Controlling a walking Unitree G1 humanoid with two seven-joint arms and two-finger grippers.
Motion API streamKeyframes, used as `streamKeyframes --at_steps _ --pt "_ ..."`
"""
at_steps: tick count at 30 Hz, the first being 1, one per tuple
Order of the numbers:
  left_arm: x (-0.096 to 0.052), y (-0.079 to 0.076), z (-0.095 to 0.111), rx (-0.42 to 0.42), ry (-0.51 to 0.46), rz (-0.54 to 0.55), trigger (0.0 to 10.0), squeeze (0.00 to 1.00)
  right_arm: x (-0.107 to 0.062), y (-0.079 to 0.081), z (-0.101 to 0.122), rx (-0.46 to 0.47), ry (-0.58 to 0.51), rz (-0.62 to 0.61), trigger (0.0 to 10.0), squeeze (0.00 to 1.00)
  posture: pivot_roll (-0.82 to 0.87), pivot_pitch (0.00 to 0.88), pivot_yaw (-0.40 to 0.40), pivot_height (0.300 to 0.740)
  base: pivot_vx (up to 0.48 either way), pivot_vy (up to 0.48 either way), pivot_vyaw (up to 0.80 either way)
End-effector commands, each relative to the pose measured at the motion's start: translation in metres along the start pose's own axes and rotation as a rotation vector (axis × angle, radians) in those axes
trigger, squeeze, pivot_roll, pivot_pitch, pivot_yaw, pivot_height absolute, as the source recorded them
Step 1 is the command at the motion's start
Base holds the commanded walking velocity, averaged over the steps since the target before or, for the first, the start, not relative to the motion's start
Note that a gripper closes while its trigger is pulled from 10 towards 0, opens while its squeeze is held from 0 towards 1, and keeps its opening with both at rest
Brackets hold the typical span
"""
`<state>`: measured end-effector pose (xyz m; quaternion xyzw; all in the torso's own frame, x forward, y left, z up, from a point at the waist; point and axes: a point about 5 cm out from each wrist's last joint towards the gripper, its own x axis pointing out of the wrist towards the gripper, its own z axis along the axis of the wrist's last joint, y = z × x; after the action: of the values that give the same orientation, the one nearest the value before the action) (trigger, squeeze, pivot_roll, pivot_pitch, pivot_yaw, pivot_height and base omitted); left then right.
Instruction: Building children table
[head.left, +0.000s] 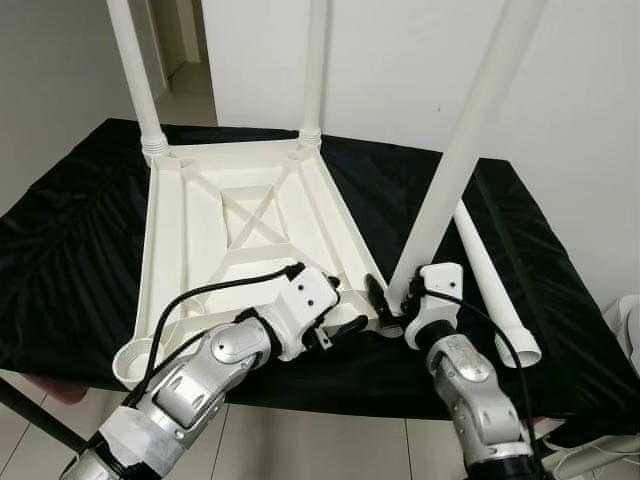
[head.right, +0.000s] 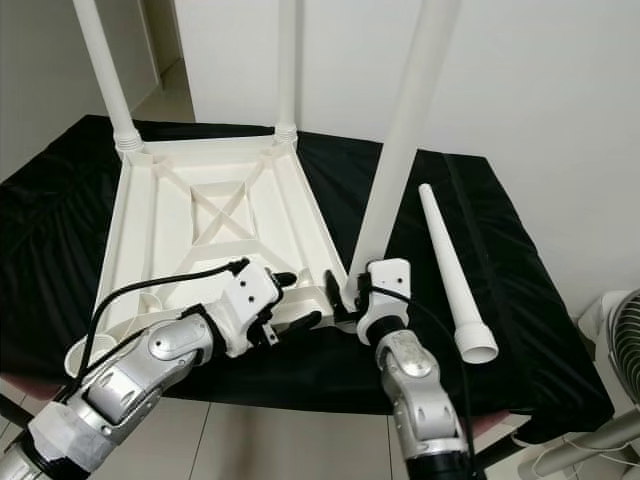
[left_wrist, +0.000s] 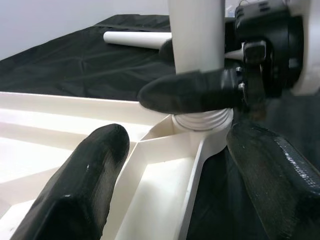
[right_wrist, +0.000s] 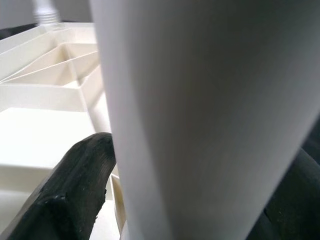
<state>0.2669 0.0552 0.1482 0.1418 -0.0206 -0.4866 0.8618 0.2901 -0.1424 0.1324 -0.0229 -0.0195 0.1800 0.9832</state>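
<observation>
Trouble would be cross-threading: my right gripper (head.left: 392, 298) is clamped on the third leg (head.left: 455, 165), which leans in the near right corner socket of the upturned tabletop (head.left: 180, 235). My left gripper (head.left: 345, 305), fingers spread, straddles that corner; if it slips, the top twists.

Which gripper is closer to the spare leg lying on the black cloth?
Right. The right gripper is clamped on the upright leg at the tabletop's near corner, next to the loose leg. The left gripper sits further left, fingers open over the tabletop's edge.
</observation>
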Motion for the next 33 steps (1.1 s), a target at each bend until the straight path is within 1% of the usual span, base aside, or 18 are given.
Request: streamKeyframes --at_steps 1,3,6,12,13,15,20,24,27,33 --pt "0.001 -0.01 -0.001 0.013 0.007 -0.176 10.0 0.0 0.002 0.0 -0.001 -0.008 0.003 0.06 10.0 0.0 -0.09 0.0 -0.035 0.74 0.0 0.0 0.0" --pt "0.001 -0.01 -0.001 0.013 0.007 -0.179 10.0 0.0 0.003 -0.001 -0.001 -0.016 0.004 0.072 10.0 0.0 -0.09 0.0 -0.035 0.74 0.0 0.0 0.0" --pt "0.002 -0.011 0.0 0.019 0.005 -0.192 10.0 0.0 0.009 -0.006 -0.005 -0.043 0.032 0.131 10.0 0.0 -0.09 0.0 -0.03 0.74 0.0 0.0 0.0" --pt "0.002 -0.009 0.001 0.022 0.007 -0.195 10.0 0.0 0.013 -0.008 -0.007 -0.049 0.038 0.153 10.0 0.0 -0.09 0.0 -0.011 0.74 0.0 0.0 0.0" --pt "0.001 -0.008 0.001 0.023 0.008 -0.199 10.0 0.0 0.014 -0.006 -0.006 -0.046 0.03 0.154 10.0 0.0 -0.09 0.0 0.004 0.74 0.0 0.0 0.0" --pt "0.001 -0.008 0.001 0.024 0.009 -0.202 10.0 0.0 0.014 -0.006 -0.006 -0.043 0.025 0.151 10.0 0.0 -0.09 0.0 0.004 0.74 0.0 0.0 0.0" --pt "0.002 -0.009 0.002 0.027 0.008 -0.226 10.0 0.0 0.014 -0.003 -0.006 -0.034 0.008 0.145 10.0 0.0 -0.11 0.0 0.033 0.74 0.0 0.0 0.0" --pt "0.002 -0.009 0.003 0.027 0.008 -0.229 10.0 0.0 0.014 -0.002 -0.007 -0.034 0.006 0.146 10.0 0.0 -0.11 0.0 0.033 0.74 0.0 0.0 0.0" --pt "0.003 -0.009 0.004 0.032 0.007 -0.244 10.0 0.0 0.013 0.001 -0.008 -0.028 -0.004 0.158 10.0 0.0 -0.1 0.0 0.048 0.74 0.0 0.0 0.0" --pt "0.001 -0.009 0.004 0.033 0.012 -0.249 10.0 0.0 0.014 0.004 -0.009 -0.023 -0.013 0.175 10.0 0.0 -0.09 0.0 0.05 0.74 0.0 0.0 0.0"
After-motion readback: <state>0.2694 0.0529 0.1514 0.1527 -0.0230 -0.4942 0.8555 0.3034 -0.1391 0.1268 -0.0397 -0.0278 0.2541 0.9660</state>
